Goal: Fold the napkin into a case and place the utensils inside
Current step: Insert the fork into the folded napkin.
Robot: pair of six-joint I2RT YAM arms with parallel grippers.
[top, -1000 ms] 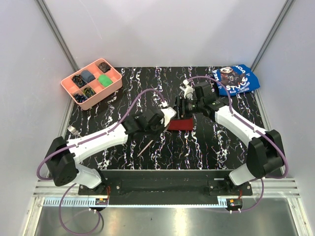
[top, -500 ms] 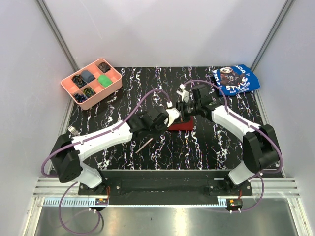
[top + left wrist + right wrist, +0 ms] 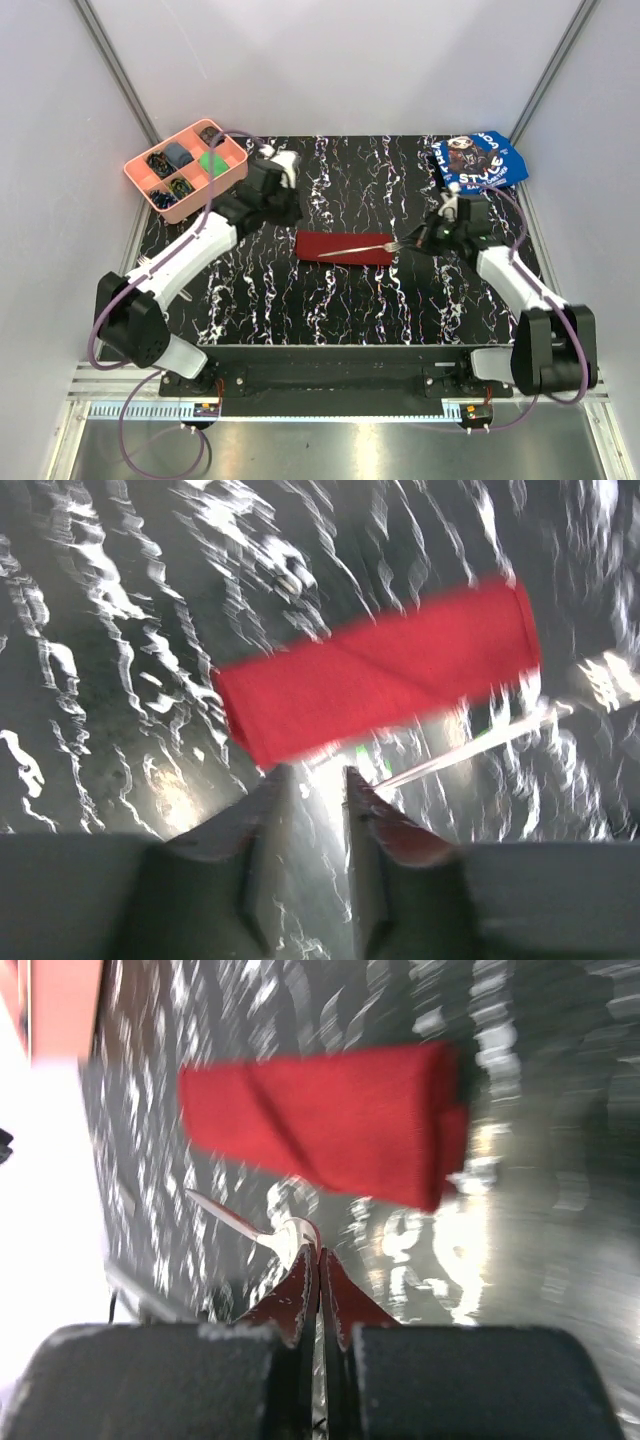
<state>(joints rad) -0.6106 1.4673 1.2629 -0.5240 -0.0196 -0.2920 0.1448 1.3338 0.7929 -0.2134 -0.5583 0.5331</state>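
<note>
The napkin (image 3: 345, 246) is already folded into a narrow strip on the worktop (image 3: 330, 310), so the fold step looks done. The step in hand is loading.

The right claw (image 3: 418, 239) is pinched tight on one end of a utensil (image 3: 355, 248). The utensil's free length reaches ahead of the claw tips toward the napkin. From above, that length crosses the strip's near edge. In the right wrist view it sits beside the cloth, so I cannot tell whether it touches the napkin or hangs just over it. The end gripped is the fork's head.

The left claw (image 3: 315, 772) has its jaws parted with nothing between them. The napkin lies ahead of it and apart from its tips, and it touches neither cloth nor utensil.

A second utensil (image 3: 147, 263) seems to lie behind the left claw, beside that arm near the worktop's edge.

No pocket mouth shows clearly, only a diagonal fold line across the strip's top and a layered end. The next move likely calls for the left claw to come forward and lift or pin the top layer. The right claw would then slide the utensil lengthwise under that layer. The risk is dragging the soft cloth and undoing the fold.
</note>
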